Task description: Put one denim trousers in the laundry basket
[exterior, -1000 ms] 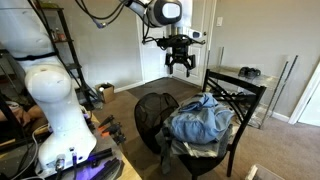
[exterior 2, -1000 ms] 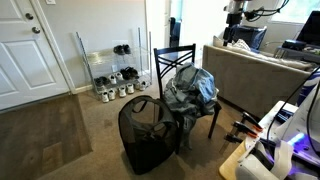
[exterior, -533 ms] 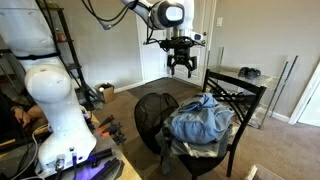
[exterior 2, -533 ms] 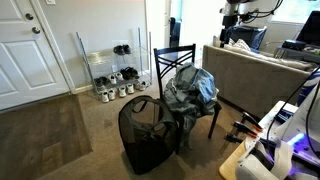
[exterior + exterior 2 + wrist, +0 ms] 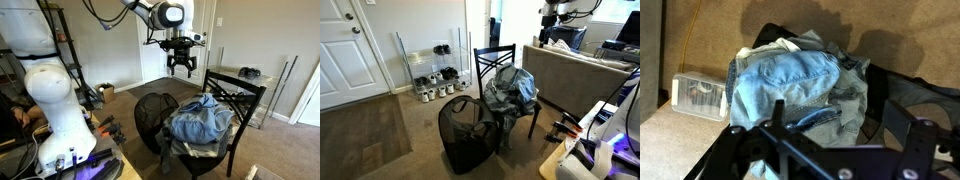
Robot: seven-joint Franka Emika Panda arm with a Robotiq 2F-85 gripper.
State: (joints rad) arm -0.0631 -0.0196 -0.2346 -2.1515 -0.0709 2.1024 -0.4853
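A heap of denim garments [image 5: 200,120] lies on the seat of the black chair [image 5: 240,95]; it also shows in the other exterior view [image 5: 510,88] and the wrist view [image 5: 785,82]. A greyer denim piece [image 5: 845,100] lies on the heap's left side; I cannot tell for certain which piece is the denim trousers. The laundry basket [image 5: 152,118], black mesh, stands on the floor against the chair [image 5: 465,135], and its rim shows in the wrist view [image 5: 915,95]. My gripper [image 5: 180,68] hangs open and empty high above the chair [image 5: 840,135], touching nothing.
A white robot body [image 5: 55,100] stands at the left. A shoe rack [image 5: 430,70] stands by a white door [image 5: 350,50]. A sofa [image 5: 575,65] stands behind the chair. A clear box [image 5: 700,92] lies beside the heap.
The arm has shifted very slightly sideways high above the chair. The gripper stays open and empty. The garments and basket have not moved.
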